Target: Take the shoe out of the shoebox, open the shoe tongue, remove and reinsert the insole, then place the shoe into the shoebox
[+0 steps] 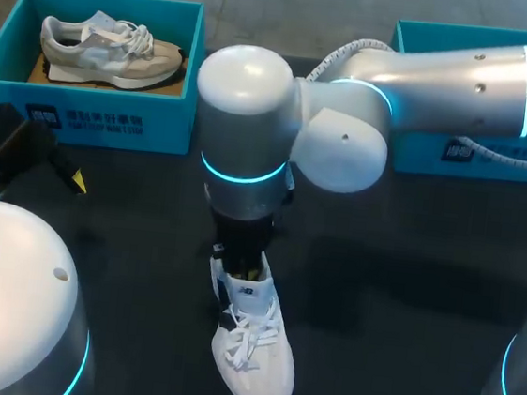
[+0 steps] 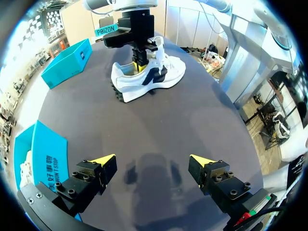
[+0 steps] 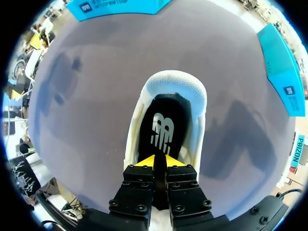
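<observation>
Main furniture in view was one table point(image 1: 407, 269): dark top, plain, matte, running unbroken from near edge to far edge in head view. Light on it was soft & even, w/ a faint paler sheen toward the middle. Blurry, soft-edged shadows point(image 1: 377, 285) lay on the top: a wide one right of centre in head view, a few small patches by the near edge of the table point(image 2: 159, 96) in left wrist view, and more patches across the table point(image 3: 86, 106) in right wrist view.
</observation>
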You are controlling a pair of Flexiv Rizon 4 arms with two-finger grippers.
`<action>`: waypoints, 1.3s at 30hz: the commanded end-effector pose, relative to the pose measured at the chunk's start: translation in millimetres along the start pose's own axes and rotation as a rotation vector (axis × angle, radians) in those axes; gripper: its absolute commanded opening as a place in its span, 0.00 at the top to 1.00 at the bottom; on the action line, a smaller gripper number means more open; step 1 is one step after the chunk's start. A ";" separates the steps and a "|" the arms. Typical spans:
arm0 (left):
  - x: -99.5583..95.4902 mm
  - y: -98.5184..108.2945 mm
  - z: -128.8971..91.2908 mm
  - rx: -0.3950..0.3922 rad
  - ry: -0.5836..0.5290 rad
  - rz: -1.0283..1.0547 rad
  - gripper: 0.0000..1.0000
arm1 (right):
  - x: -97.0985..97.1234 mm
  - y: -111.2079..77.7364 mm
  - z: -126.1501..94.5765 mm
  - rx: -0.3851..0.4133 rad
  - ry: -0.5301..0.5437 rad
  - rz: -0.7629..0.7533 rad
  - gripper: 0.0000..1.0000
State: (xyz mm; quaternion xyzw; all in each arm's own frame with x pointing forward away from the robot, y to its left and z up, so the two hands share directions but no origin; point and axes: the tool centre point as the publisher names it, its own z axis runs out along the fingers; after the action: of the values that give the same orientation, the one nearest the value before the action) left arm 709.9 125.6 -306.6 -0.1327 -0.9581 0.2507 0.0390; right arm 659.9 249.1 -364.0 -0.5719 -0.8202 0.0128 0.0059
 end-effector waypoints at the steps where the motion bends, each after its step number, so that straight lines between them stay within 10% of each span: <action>1: 0.9 -0.2 -0.3 -0.003 0.000 0.000 0.00 | -1.7 -1.6 -3.5 0.010 0.002 0.002 0.82; 19: 0.9 -0.2 -0.3 -0.003 0.000 0.000 0.00 | 1.7 -15.2 -3.8 0.050 0.019 0.037 0.51; 31: 0.9 -0.2 -0.3 -0.003 0.000 0.000 0.00 | 1.5 -26.2 -8.1 0.052 0.009 0.068 0.02; 39: 0.9 -0.2 -0.3 -0.003 0.000 0.000 0.00 | 2.3 -27.7 -14.6 0.059 -0.001 0.074 0.00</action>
State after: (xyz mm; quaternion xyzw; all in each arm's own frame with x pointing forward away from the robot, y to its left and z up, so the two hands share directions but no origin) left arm 709.9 125.6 -306.6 -0.1327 -0.9581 0.2507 0.0390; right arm 635.6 242.3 -350.1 -0.6008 -0.7981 0.0381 0.0234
